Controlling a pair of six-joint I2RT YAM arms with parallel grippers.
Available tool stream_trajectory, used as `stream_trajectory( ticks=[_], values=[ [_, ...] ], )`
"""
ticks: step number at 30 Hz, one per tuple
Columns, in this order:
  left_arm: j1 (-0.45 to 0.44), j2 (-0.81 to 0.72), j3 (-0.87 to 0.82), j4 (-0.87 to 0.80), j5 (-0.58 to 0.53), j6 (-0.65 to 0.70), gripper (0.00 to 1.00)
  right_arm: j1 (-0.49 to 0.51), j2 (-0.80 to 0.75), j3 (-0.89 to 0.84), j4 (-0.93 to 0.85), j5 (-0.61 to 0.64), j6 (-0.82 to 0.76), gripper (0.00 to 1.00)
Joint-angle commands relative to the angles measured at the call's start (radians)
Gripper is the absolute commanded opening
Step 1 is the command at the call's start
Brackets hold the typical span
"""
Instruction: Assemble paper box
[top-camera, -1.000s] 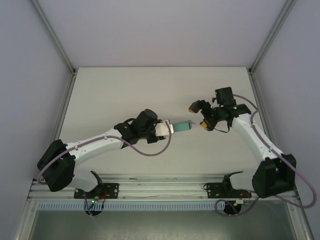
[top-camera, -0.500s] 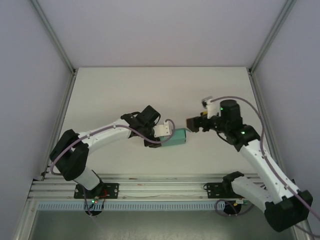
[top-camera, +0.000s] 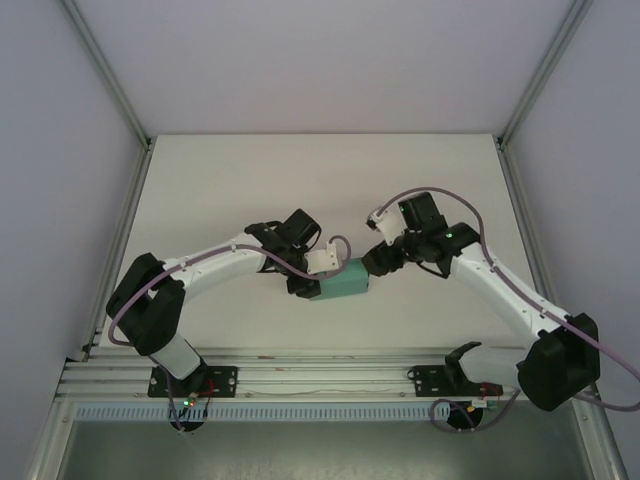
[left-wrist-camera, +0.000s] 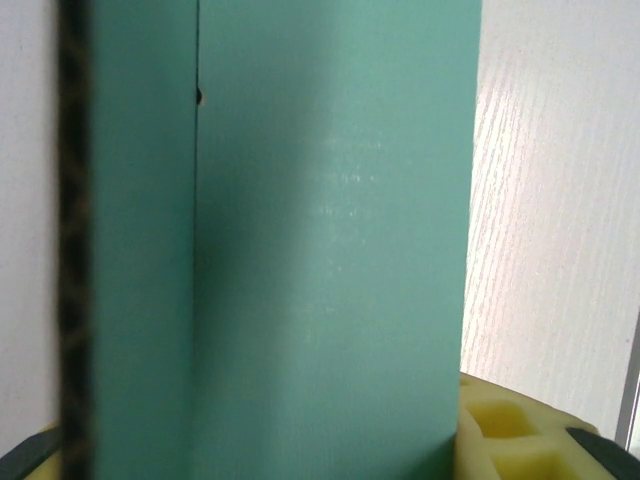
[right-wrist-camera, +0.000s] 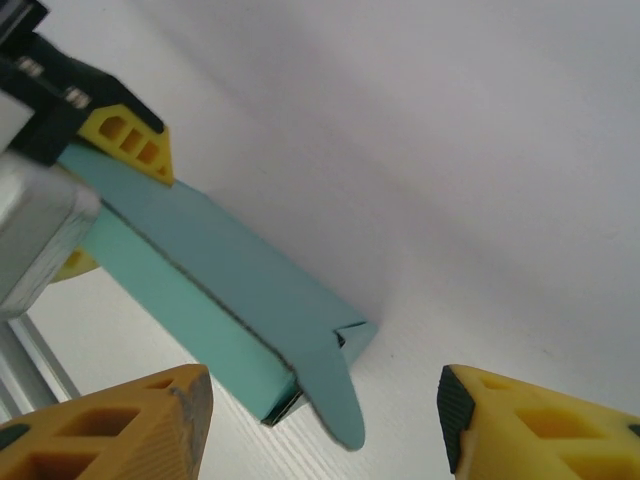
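Paper box (top-camera: 346, 281), teal card, in left gripper (top-camera: 316, 284)

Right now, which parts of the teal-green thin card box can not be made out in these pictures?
- Top external: the teal-green card box has its right end under the right gripper; whether they touch cannot be told.
- Left wrist: the box's far end is cut off by the top edge.
- Right wrist: the left gripper covers the held end; the open end's inside is too dark.
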Motion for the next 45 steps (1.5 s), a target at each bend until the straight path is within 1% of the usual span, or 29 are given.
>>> stream_trajectory(
  ticks=[1, 4, 6, 8, 9, 11, 14, 17, 19, 21, 22, 24, 27, 29, 33, 35, 38, 43, 45],
  values=[
    [0.008, 0.022, 0.02, -0.026, 0.028, -0.013, 0.36, 0.004, -0.034, -0.014, -0.03, -0.025, -0.075, 0.61],
    [0.008, 0.017, 0.02, -0.027, 0.029, -0.004, 0.36, 0.004, 0.002, -0.009, -0.015, -0.008, -0.061, 0.51],
    [0.009, 0.019, 0.02, -0.026, 0.022, -0.008, 0.36, 0.004, 0.033, 0.008, -0.017, -0.031, -0.06, 0.48],
    [0.008, 0.018, 0.016, -0.017, 0.019, -0.011, 0.36, 0.004, 0.052, 0.018, -0.026, -0.067, -0.082, 0.43],
    [0.008, 0.017, 0.015, -0.016, 0.022, -0.011, 0.36, 0.004, 0.063, 0.023, -0.033, -0.075, -0.089, 0.4],
    [0.008, 0.017, 0.015, -0.017, 0.025, -0.011, 0.36, 0.004, 0.075, 0.03, -0.04, -0.073, -0.091, 0.37],
    [0.008, 0.013, 0.014, -0.007, 0.014, -0.023, 0.36, 0.004, 0.082, 0.032, -0.043, -0.074, -0.083, 0.22],
    [0.008, 0.007, 0.016, 0.005, 0.01, -0.04, 0.36, 0.006, 0.073, 0.024, -0.025, -0.082, -0.048, 0.11],
    [0.008, 0.003, 0.014, 0.024, -0.001, -0.06, 0.37, 0.013, 0.061, 0.011, 0.009, -0.077, 0.008, 0.09],
    [0.008, 0.006, 0.012, 0.038, -0.017, -0.084, 0.37, 0.022, 0.047, -0.011, 0.063, -0.051, 0.107, 0.07],
    [0.008, 0.007, 0.014, 0.04, -0.02, -0.089, 0.37, 0.028, 0.037, -0.025, 0.094, -0.03, 0.165, 0.07],
    [0.009, 0.011, 0.015, 0.048, -0.034, -0.102, 0.37, 0.042, 0.015, -0.045, 0.142, 0.038, 0.329, 0.05],
    [0.008, 0.017, 0.018, 0.051, -0.049, -0.11, 0.37, 0.048, -0.017, -0.077, 0.219, 0.076, 0.573, 0.02],
    [0.009, 0.019, 0.018, 0.056, -0.055, -0.111, 0.38, 0.058, -0.031, -0.093, 0.225, 0.1, 0.634, 0.02],
    [0.009, 0.024, 0.017, 0.075, -0.053, -0.125, 0.4, 0.096, -0.045, -0.168, 0.276, 0.172, 0.601, 0.02],
    [0.008, 0.027, 0.015, 0.077, -0.052, -0.127, 0.4, 0.099, -0.045, -0.21, 0.314, 0.189, 0.549, 0.0],
    [0.008, 0.032, 0.016, 0.079, -0.06, -0.128, 0.4, 0.105, -0.053, -0.285, 0.388, 0.259, 0.467, 0.0],
    [0.009, 0.039, 0.017, 0.08, -0.054, -0.125, 0.41, 0.112, -0.106, -0.37, 0.478, 0.236, 0.379, 0.01],
    [0.01, 0.041, 0.017, 0.079, -0.053, -0.126, 0.41, 0.124, -0.115, -0.384, 0.49, 0.261, 0.356, 0.01]
  ],
)
